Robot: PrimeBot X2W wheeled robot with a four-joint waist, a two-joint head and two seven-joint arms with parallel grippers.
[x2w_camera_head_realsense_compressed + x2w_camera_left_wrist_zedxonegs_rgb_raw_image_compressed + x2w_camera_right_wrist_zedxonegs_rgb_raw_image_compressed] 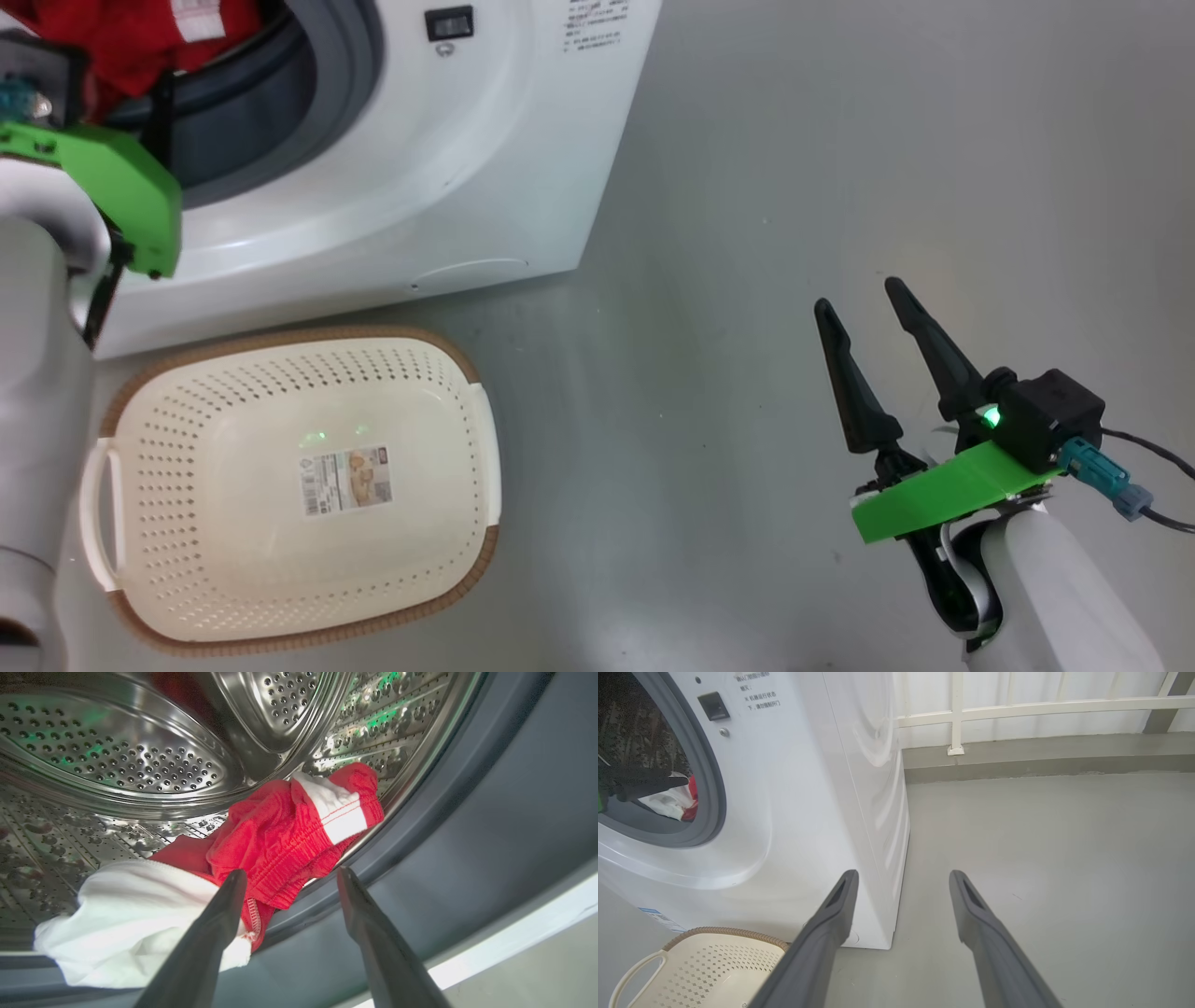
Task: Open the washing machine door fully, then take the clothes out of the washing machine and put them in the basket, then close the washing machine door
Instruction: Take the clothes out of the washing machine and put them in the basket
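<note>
The washing machine [448, 140] stands with its opening uncovered; its door is out of view. Inside the steel drum [117, 756] lie the clothes: a red garment with white trim [280, 835] and a plain white one [126, 914]. My left gripper [289, 877] is open at the drum's mouth, just above the grey gasket [467, 835]. The red garment's edge lies between its fingertips. The cream basket [280, 338] sits empty on the floor before the machine. My right gripper [859, 297] hangs open over bare floor to the right, holding nothing.
Grey floor [747, 187] stretches to the right of the machine. A white railing [1017, 709] and a low kerb run along the back. My left forearm [37, 373] hangs beside the basket's left handle [98, 513].
</note>
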